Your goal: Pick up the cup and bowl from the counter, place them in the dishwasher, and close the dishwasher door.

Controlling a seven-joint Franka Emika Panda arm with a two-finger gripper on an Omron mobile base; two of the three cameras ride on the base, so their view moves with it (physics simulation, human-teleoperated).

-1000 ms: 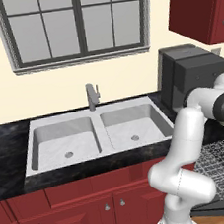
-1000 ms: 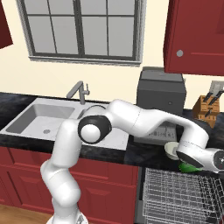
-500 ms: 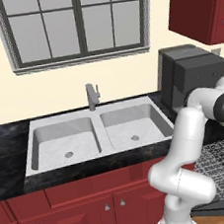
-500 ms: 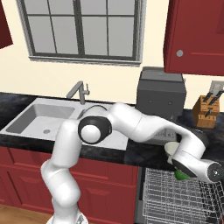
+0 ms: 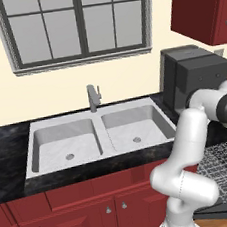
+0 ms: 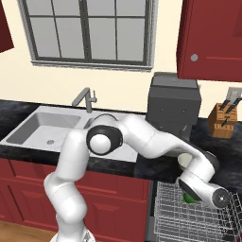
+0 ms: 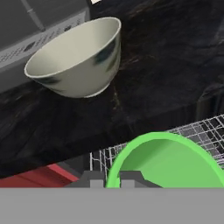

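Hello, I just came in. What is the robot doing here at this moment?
The robot is loading the dishwasher. Its gripper holds a green cup by the rim, just above the pulled-out wire rack of the open dishwasher. The pale bowl sits on the black counter beside the dark coffee machine, waiting for its turn. The arm reaches over from the sink side, and the dishwasher is not yet closed.

Dbl sink w/ faucet; coffee machine; knife block.

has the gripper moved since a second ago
Yes. In the right base view the gripper has dropped from counter level to over the dishwasher rack.
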